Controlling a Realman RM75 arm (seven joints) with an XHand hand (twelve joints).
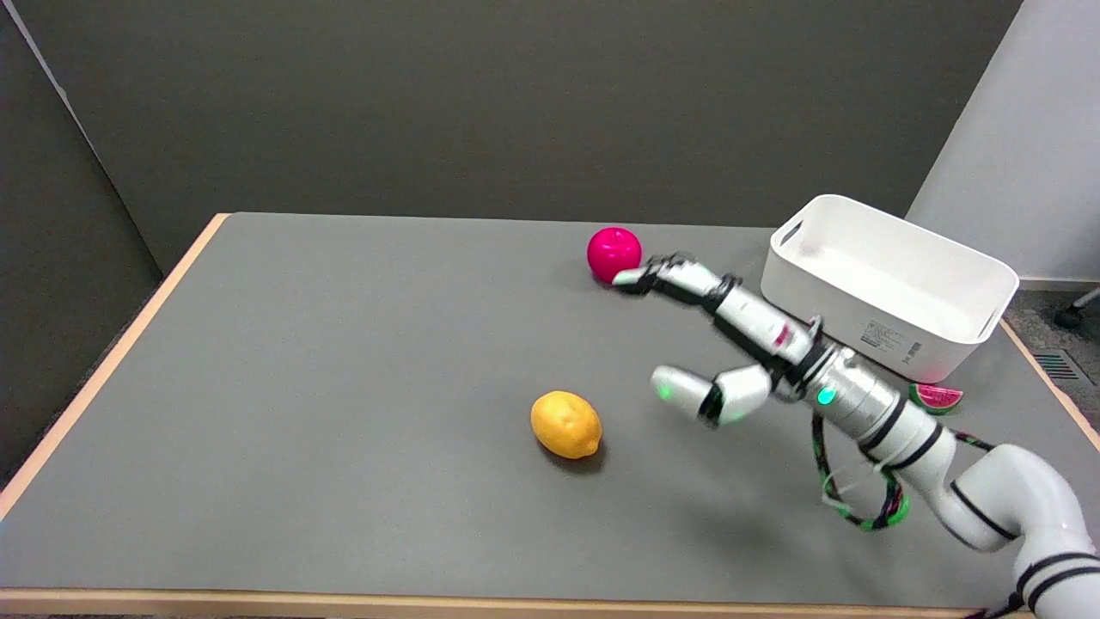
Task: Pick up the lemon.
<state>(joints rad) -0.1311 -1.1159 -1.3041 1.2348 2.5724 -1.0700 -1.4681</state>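
One small printed label point(885, 334) sits on the white plastic bin's point(894, 284) near wall, its writing too small to read. Dark grey walls back the grey, wood-edged tabletop point(344, 361). Near its middle lies the yellow oval lemon point(566, 424), apart from the right hand point(730, 344), whose fingers are spread and empty.

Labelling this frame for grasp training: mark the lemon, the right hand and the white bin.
lemon point(565, 423): head view, middle of its yellow skin.
right hand point(737, 348): head view, middle of the hand, fingers spread.
white bin point(868, 318): head view, its near outer wall.
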